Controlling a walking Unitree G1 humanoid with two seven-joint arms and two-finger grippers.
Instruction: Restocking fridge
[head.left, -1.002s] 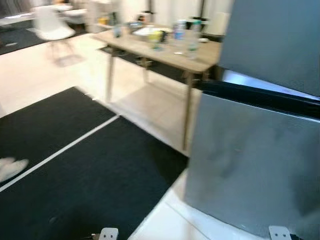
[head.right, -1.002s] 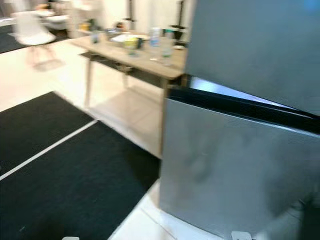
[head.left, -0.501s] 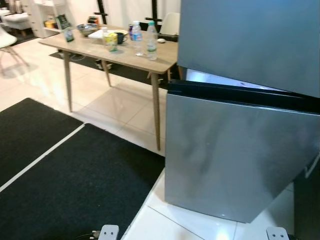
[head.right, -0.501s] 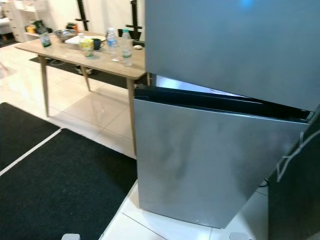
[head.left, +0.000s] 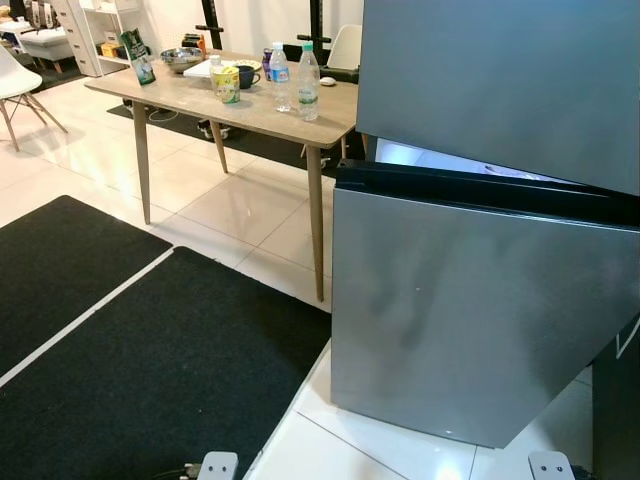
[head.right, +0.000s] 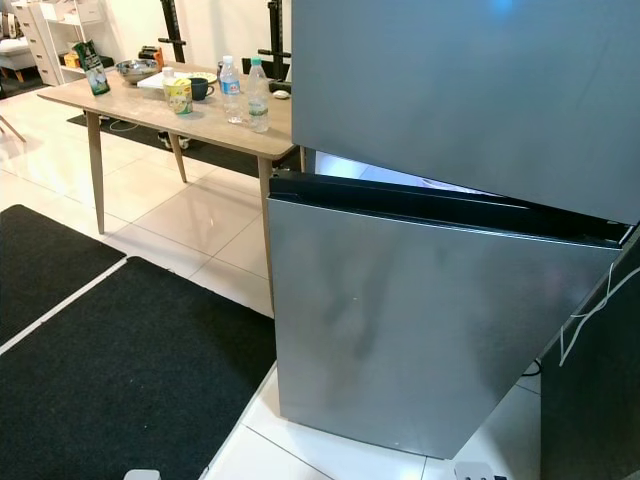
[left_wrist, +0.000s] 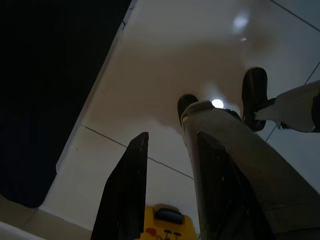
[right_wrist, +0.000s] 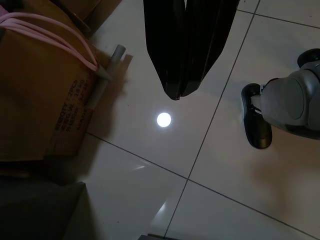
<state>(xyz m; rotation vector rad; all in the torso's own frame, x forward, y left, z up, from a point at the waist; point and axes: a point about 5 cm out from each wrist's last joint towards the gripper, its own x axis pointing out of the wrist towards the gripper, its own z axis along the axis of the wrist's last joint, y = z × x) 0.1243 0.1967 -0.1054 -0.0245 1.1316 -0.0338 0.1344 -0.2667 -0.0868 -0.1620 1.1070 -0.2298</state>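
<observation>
Two water bottles (head.left: 296, 80) on the surface (head.left: 250, 100) look light, slippery: grip mid-body; left gripper (left_wrist: 167, 190) parted, right gripper (right_wrist: 182, 87) closed, both empty.

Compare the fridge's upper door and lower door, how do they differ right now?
The upper door sits shut and flush, while the lower door is swung ajar, its black top edge exposed and light showing through the gap. Both share the same plain grey steel finish.
</observation>
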